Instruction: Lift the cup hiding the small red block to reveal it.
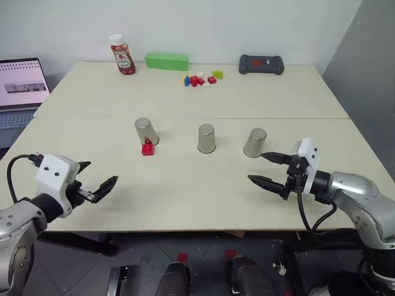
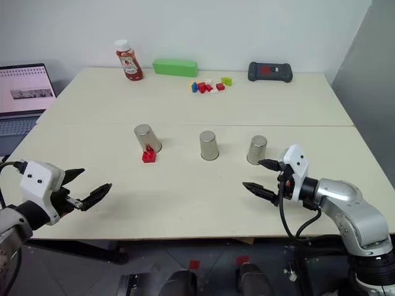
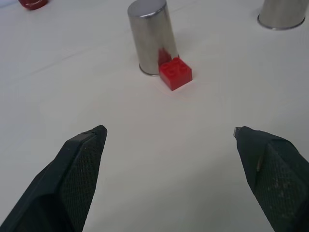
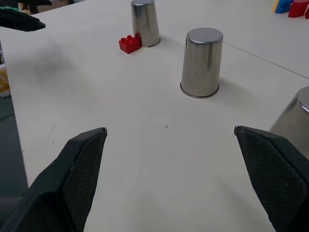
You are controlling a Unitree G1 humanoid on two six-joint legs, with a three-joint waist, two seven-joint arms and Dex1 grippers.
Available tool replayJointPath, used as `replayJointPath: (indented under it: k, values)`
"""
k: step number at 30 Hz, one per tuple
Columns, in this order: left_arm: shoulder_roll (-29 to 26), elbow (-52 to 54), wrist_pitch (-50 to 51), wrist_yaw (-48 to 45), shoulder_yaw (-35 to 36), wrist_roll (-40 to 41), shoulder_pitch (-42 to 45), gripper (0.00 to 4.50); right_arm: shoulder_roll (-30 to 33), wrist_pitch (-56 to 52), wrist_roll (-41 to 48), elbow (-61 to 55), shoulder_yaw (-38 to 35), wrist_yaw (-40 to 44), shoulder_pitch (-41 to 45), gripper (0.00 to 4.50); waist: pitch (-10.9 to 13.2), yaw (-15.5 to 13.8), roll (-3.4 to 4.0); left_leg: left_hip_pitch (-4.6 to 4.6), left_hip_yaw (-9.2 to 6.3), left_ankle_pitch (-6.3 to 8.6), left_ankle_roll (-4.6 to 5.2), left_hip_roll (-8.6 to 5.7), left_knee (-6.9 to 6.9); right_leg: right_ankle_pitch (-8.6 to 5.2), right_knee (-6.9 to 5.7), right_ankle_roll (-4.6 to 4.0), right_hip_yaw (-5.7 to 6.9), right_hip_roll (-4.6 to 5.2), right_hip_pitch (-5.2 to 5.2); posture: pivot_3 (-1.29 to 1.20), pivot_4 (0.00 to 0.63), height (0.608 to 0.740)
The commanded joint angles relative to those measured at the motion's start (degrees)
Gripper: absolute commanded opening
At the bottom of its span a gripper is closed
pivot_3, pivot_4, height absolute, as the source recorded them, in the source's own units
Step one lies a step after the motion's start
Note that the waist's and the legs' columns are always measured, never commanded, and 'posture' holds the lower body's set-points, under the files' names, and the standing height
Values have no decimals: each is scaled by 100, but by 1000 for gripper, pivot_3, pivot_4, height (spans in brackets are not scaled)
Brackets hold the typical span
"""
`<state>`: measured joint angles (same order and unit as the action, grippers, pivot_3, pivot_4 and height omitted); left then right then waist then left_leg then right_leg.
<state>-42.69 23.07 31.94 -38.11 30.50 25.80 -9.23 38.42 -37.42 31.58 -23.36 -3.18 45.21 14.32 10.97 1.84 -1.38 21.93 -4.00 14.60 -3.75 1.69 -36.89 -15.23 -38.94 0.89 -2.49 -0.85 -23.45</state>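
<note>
Nearest, the left gripper (image 1: 97,184) and right gripper (image 1: 266,169) hover over the table's (image 1: 185,197) front edge, both with fingers spread wide and empty; beyond them three upturned metal cups stand in a row; the small red block (image 1: 147,148) lies uncovered, touching the base of the leftmost cup (image 1: 146,131); the middle cup (image 1: 207,138) and right cup (image 1: 254,142) stand apart.

head eyes look down over the table (image 1: 185,185); wrist cameras sit low, both facing the cups (image 3: 152,38).
</note>
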Motion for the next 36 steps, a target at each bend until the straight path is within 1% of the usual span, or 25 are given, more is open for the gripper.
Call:
replayJointPath:
  k: [1,4,10,26,32,36]
  values:
    - [-23,277,-203,-18,76,-26,-48,4487,99,-8,74,-198,-133,7,82,4500,0,1,0,0,0,0,0,0,0,0,0,0,0,0,0,0,150,740]
    - [-59,372,-246,-27,-11,-142,-182,4487,137,-61,107,-214,-153,8,112,4500,0,0,0,0,0,0,0,1,0,0,0,0,0,0,0,0,150,740]
    - [-78,373,-272,27,15,-208,-160,4487,160,-114,151,-186,-172,-2,215,4500,0,0,0,-1,0,0,0,0,-1,0,-1,0,0,0,0,0,150,740]
    - [53,359,-435,173,-94,-334,-98,4487,165,7,117,-218,-131,64,43,4500,0,0,0,-1,1,0,0,0,0,0,0,0,-1,0,0,0,150,740]
    - [6,313,-433,127,-136,-332,-69,4487,148,33,108,-267,-138,45,-60,4500,0,0,0,0,1,0,0,0,0,0,0,0,0,0,0,0,150,740]
    - [-154,286,-154,23,-176,-278,-100,4487,116,30,109,-274,-119,8,-45,4500,0,1,0,-1,1,0,0,0,0,0,0,0,-1,0,0,0,150,740]
